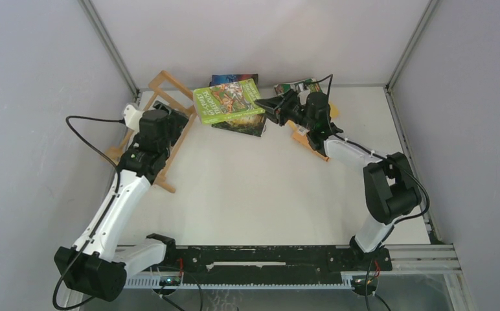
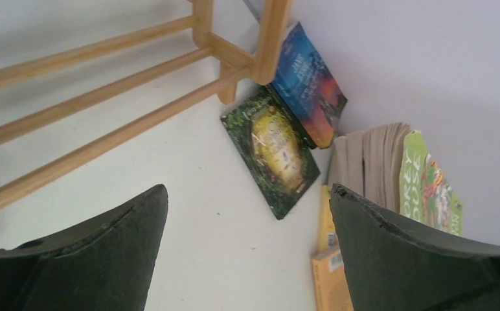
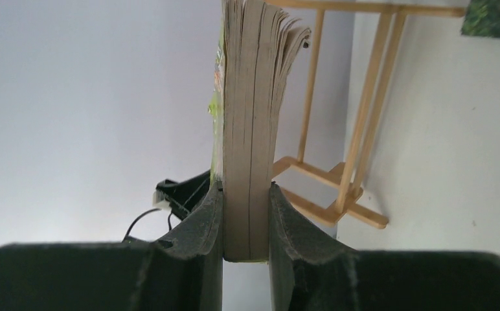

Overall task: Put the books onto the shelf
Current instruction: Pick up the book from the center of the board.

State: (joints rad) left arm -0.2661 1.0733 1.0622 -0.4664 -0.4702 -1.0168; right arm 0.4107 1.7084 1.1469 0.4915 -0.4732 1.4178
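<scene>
2 books (image 2: 273,152) lie beside shelf (image 2: 270,39); right gripper (image 3: 247,188) clamps lime-green book (image 1: 228,102) (left gripper (image 2: 249,189) gapes).

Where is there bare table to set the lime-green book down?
The broad middle of the table is bare, bordered by the shelf on the left, the right arm on the right, the base rail in front. The back wall is crowded: blue book, black book, and the lime-green book in the right gripper's jaws.

right claw (image 3: 246,194) clamping book (image 3: 250,97), shelf (image 3: 348,194) behind
</scene>
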